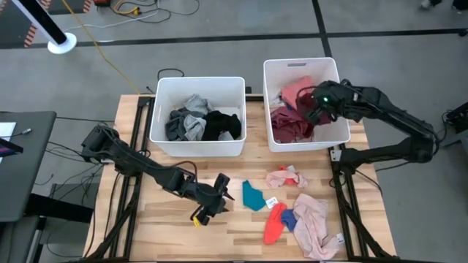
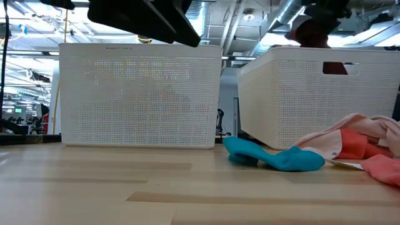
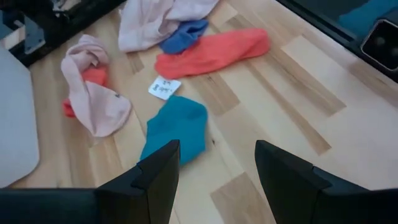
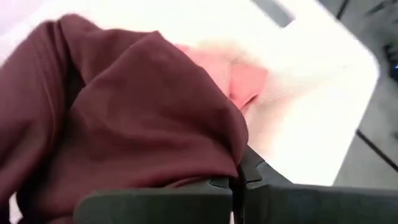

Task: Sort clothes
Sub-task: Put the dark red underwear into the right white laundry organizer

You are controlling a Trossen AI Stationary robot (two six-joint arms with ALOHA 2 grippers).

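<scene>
Dark clothes (image 1: 201, 123) are lying sorted in left bin (image 1: 196, 86) | left pincer (image 1: 217, 198) is hovering open, empty, beside teal sock (image 1: 253, 196) | pink, coral, blue pieces (image 1: 300, 215) are waiting on table (image 1: 168, 219) | right pincer (image 1: 313, 104) is pinching shut on maroon garment (image 1: 289, 124) over right bin (image 1: 301, 67)

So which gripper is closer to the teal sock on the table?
Left. The left gripper hovers open just beside the teal sock; the right gripper is shut over the right bin, well away.
</scene>
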